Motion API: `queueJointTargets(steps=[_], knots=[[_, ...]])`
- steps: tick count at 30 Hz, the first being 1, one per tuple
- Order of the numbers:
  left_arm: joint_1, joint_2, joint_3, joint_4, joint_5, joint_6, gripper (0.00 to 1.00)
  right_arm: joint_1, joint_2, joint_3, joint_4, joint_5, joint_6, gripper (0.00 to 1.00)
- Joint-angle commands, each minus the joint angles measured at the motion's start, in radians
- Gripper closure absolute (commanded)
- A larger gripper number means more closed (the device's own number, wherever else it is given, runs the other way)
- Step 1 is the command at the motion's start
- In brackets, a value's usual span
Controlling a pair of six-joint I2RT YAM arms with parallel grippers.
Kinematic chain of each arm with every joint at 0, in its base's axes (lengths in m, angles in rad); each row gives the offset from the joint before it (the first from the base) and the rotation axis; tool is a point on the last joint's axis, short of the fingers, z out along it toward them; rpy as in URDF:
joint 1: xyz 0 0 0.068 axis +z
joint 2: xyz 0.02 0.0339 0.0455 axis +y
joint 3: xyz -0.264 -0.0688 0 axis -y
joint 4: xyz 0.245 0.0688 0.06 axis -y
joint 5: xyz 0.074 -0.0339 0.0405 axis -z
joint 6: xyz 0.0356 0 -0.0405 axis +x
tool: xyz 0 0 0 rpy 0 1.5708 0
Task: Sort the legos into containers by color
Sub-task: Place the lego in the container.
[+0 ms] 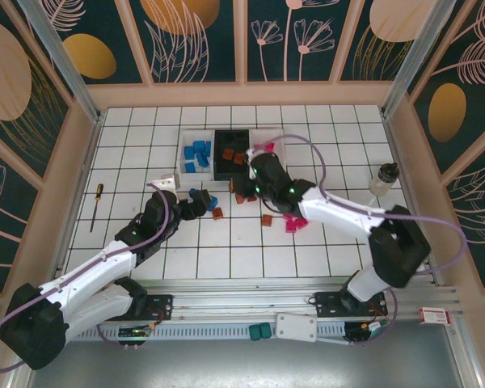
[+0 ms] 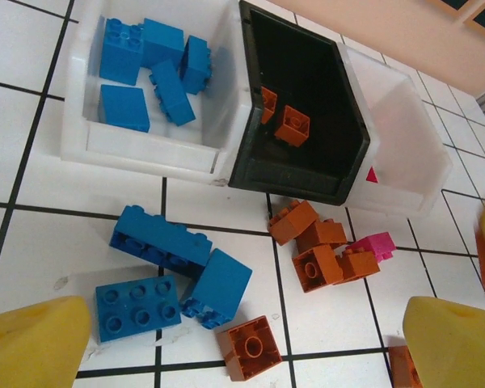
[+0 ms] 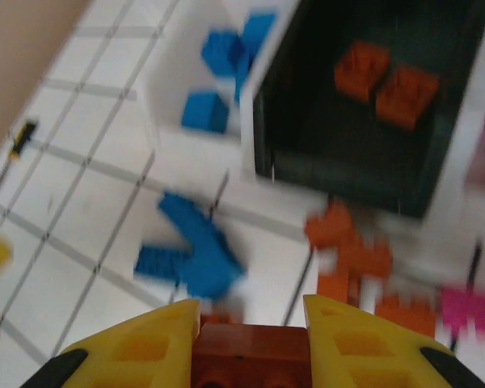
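The left arm reaches from its base at the near left edge out toward the middle of the table. Its left gripper [image 1: 196,202] hangs over a loose group of blue legos [image 2: 162,240]. Its yellow fingers [image 2: 32,343] are spread wide with nothing between them. Three blue bricks lie on the tiles below it, just in front of the bins.

The right arm bends at the elbow on the right side and stretches leftward across the table. The right gripper [image 3: 246,343] sits just in front of the black bin [image 2: 307,184]. In the blurred right wrist view its two yellow fingers are closed against an orange-brown brick [image 3: 246,360] held between them.

The three containers stand side by side and touching at the far centre of the table. The left white bin [image 2: 153,155] holds five blue bricks. The black bin holds two orange-brown bricks [image 2: 292,125]. The right white bin [image 2: 412,166] shows a bit of magenta [image 1: 268,147] inside; how many pieces it holds cannot be told.

On the tiles in front of the black bin lies a cluster of orange-brown legos [image 2: 317,246] with one magenta brick [image 2: 377,243] touching it. A single orange-brown brick [image 2: 250,347] lies nearer the left gripper. More magenta bricks [image 1: 293,223] lie beside the right forearm.
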Motion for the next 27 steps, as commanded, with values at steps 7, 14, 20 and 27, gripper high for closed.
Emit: queueJointTargets(steps=[7,14,20,27], knots=[[0.001,-0.046,-0.032,-0.074,-0.002,-0.036,0.01,-0.098,0.417,0.402,0.01,0.066,-0.104,0.76],[0.0,-0.068,-0.037,-0.101,0.019,-0.042,0.01,-0.118,0.489,0.55,0.002,0.046,-0.098,0.44],[0.0,-0.066,-0.026,-0.095,0.028,-0.041,0.01,-0.102,0.3,0.398,0.032,0.023,-0.107,0.34],[0.001,-0.018,-0.015,-0.063,0.041,-0.04,0.01,-0.035,-0.003,0.018,0.037,0.049,-0.083,0.32]])
